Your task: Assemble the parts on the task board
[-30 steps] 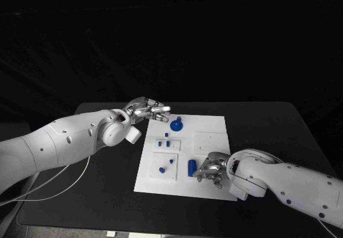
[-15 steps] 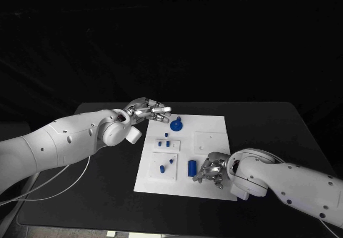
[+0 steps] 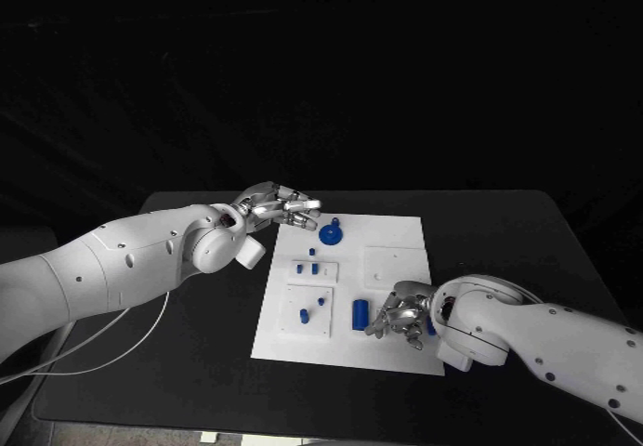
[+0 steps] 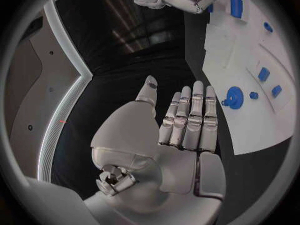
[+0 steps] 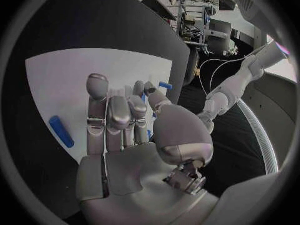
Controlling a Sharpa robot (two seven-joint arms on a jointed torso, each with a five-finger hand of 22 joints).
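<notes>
While the left hand hovers flat-fingered and empty at the task board's far left corner, small blue parts, seemingly light, rigid and slick, best pinched across their sides, lie mid-board, and the right hand curls near the right edge, contents uncertain.

Blue parts, white task board, black table.

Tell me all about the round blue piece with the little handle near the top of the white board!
The round piece is a bright blue disc with a small tab sticking out of its edge; it looks like plastic. It lies flat near the far end of the board. The left hand hovers beside it, fingers straight, not touching it.
</notes>
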